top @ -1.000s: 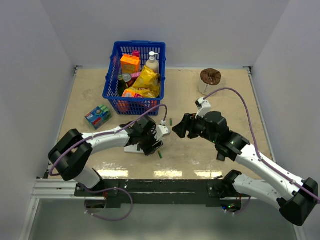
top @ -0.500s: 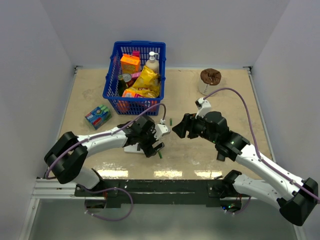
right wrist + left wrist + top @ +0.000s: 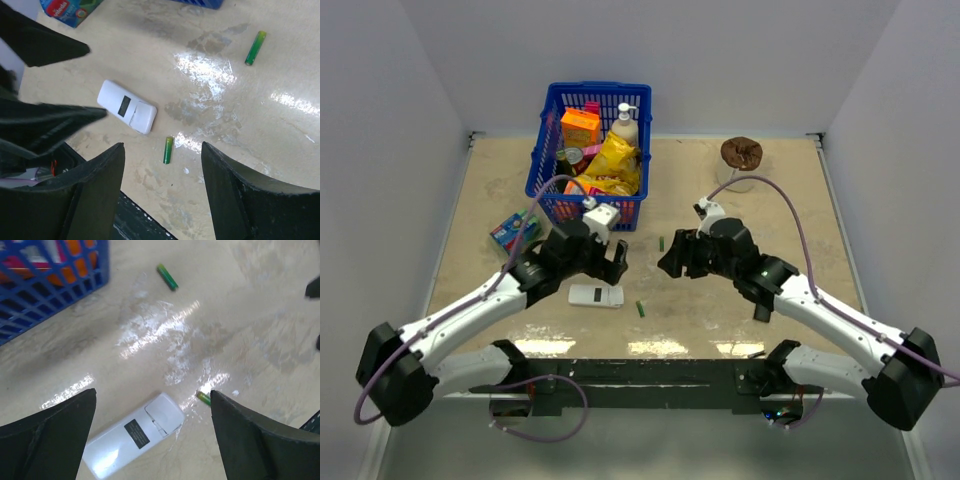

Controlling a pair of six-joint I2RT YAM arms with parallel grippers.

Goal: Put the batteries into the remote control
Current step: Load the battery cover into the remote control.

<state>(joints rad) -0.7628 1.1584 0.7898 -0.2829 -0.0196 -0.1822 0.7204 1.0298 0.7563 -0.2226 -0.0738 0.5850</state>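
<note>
The white remote control [image 3: 596,295] lies flat on the table with its dark patch up, seen also in the left wrist view [image 3: 134,435] and the right wrist view [image 3: 127,106]. One green battery [image 3: 641,309] lies just right of it, also in the wrist views [image 3: 203,398] [image 3: 168,149]. A second green battery [image 3: 661,243] lies farther back, also in the wrist views [image 3: 167,277] [image 3: 255,47]. My left gripper [image 3: 610,262] [image 3: 153,405] is open and empty above the remote. My right gripper [image 3: 672,262] [image 3: 163,150] is open and empty above the near battery.
A blue basket [image 3: 588,150] full of groceries stands at the back left, its corner visible in the left wrist view [image 3: 50,285]. A small blue-green box [image 3: 516,232] lies left of it. A brown object on a white base [image 3: 741,155] stands at the back right.
My left arm has lifted off the remote and moved back toward the basket, leaving the remote uncovered on the table. My right gripper has shifted slightly left.
</note>
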